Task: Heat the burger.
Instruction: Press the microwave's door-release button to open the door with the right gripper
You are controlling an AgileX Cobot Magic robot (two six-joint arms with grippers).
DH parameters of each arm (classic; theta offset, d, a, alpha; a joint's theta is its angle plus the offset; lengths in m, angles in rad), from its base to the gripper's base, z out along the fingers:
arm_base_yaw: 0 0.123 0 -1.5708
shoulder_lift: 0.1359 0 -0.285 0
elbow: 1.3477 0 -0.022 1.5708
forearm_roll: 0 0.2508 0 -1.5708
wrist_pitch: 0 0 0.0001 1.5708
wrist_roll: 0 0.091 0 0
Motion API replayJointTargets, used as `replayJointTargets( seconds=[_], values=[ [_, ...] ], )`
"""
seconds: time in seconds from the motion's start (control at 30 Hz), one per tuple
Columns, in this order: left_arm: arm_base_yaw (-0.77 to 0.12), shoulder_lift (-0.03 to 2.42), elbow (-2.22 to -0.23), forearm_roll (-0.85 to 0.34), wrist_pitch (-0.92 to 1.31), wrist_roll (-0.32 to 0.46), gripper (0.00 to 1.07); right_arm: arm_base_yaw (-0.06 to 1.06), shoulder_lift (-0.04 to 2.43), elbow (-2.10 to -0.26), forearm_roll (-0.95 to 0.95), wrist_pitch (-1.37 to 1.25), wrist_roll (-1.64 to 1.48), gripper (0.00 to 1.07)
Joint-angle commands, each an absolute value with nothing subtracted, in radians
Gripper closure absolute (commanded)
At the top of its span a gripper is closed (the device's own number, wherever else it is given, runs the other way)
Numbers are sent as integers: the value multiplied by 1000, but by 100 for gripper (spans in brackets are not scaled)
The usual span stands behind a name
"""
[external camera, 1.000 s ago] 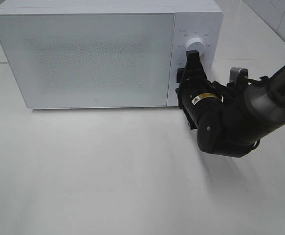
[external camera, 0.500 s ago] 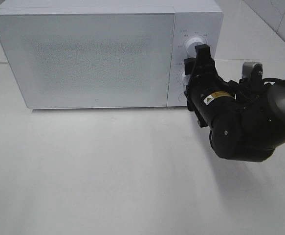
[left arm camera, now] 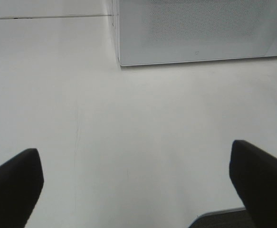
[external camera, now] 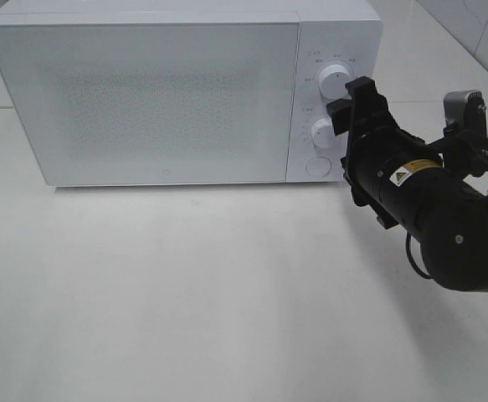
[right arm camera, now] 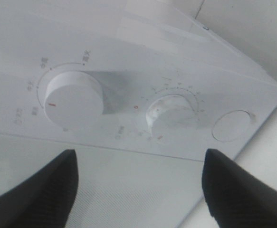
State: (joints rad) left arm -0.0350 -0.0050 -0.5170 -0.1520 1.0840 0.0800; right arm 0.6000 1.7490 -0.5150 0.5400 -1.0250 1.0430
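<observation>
1. The burger is not in sight in any view, and where it is cannot be told from these pictures.
2. A white microwave (external camera: pixel 168 92) stands at the back of a white table (external camera: pixel 185 293). Its door (external camera: pixel 143 100) is shut, and the door's speckled frosted window shows nothing of the inside.
3. To the right of the door is a narrow control panel. It carries an upper knob (external camera: pixel 333 76), a lower knob (external camera: pixel 323 132) below it, and a round button (external camera: pixel 316 166) at the bottom.
4. The right gripper (external camera: pixel 350 99) hangs just in front of the panel's right edge, pointing at the knobs without touching either one. Its black fingers (right arm camera: pixel 48 185) stand wide apart and there is nothing between them.
5. In the right wrist view, the upper knob bears a short red line. The lower knob sits inside a ring of small tick marks.
6. The bulky black right arm (external camera: pixel 444 226) reaches in from the right side of the high view, above the table.
7. The left gripper (left arm camera: pixel 136 180) does not appear in the high view. Its own wrist view shows it over bare table, well apart from the microwave's lower front corner. Its two dark fingers are spread to the full and hold nothing.
</observation>
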Motion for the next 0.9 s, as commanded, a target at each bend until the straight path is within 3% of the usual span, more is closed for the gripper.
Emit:
replayJointTargets(
  seconds=[0.03,0.6,0.77,0.9],
  values=[
    [-35,-22,-517,-155,1071,76,7,600,1694,-491,519,-946,925,36],
    [-35,-22,-517,-155,1071,76,7,593,1450,-539,479,-147,-70,36],
    [-35,-22,-517,-155,1071,76,7,593,1417,-580,472,40,-205,36],
    [-35,-22,-517,-155,1071,76,7,593,1375,-638,348,280,-225,36]
  ],
)
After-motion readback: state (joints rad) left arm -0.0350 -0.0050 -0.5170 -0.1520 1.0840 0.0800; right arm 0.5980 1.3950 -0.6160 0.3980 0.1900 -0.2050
